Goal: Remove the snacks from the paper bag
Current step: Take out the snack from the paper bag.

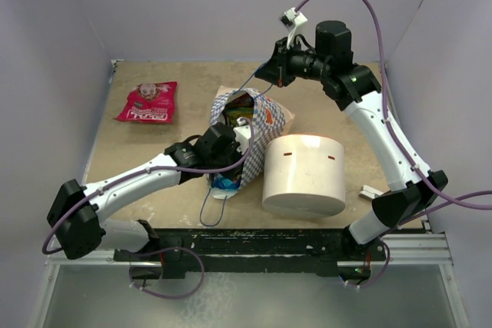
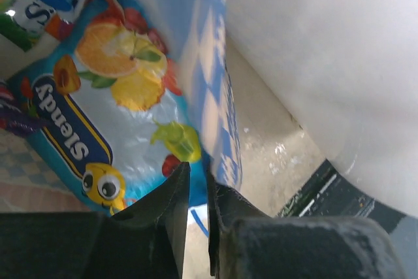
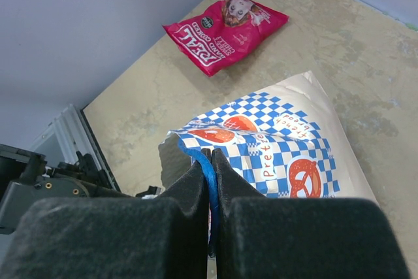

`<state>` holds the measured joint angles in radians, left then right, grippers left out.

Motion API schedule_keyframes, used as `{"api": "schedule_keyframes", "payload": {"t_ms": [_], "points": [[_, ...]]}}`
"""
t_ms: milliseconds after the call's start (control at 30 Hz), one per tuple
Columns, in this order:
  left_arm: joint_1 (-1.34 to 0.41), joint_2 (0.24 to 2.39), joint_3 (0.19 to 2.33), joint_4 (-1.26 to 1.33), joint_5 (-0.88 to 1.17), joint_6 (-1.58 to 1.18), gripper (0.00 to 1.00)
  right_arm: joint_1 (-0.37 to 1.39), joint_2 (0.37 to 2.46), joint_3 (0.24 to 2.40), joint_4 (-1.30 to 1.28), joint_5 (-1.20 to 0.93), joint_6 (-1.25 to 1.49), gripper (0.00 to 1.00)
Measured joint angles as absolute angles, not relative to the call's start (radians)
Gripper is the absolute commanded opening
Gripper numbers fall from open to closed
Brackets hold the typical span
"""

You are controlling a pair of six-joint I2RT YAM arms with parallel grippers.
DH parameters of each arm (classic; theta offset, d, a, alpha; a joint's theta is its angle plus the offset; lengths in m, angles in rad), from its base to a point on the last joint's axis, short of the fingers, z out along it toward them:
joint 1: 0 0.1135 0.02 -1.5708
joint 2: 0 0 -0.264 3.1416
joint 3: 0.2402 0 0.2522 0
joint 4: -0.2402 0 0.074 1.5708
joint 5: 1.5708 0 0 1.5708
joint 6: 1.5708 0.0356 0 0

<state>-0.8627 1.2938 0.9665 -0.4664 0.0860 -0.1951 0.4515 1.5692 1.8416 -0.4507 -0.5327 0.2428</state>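
Top view, centre: the paper bag [image 1: 261,117] lies on its side on the table [image 1: 154,140], its mouth facing lower left, touching the white cylinder [image 1: 304,173]. My right gripper [image 3: 209,156] is clenched on the bag's blue cord handle [image 3: 191,150], holding the upper lip up. My left gripper [image 2: 196,171] sits at the mouth, jaws narrowly apart. I cannot tell whether they pinch anything.

Left wrist view, upper left: a blue fruit-printed packet [image 2: 111,89] fills the opening, with others crowded behind it. One red packet [image 1: 147,102] lies out on the table, upper left of the top view.

I judge the packets light, crinkly and slick. The flat crimped end seam gives the best hold, since the puffed middle would likely slip. The bag is thin, soft paper and would likely drag along unless restrained.
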Motion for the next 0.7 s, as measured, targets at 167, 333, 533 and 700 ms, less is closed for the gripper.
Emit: {"api": "schedule_keyframes", "payload": {"t_ms": [167, 333, 533, 700], "points": [[-0.863, 1.318, 0.966, -0.387, 0.056, -0.225, 0.16, 0.451, 1.569, 1.842, -0.451, -0.532, 0.243, 0.0], [-0.863, 1.318, 0.948, -0.356, 0.04, -0.25, 0.21, 0.451, 1.569, 1.842, -0.45, -0.532, 0.243, 0.0], [-0.862, 1.356, 0.934, -0.308, 0.083, -0.298, 0.33, 0.451, 1.569, 1.842, -0.451, -0.533, 0.243, 0.0], [-0.86, 1.384, 0.888, -0.254, 0.129, -0.339, 0.46, 0.451, 1.569, 1.842, -0.452, -0.533, 0.242, 0.0]]}}
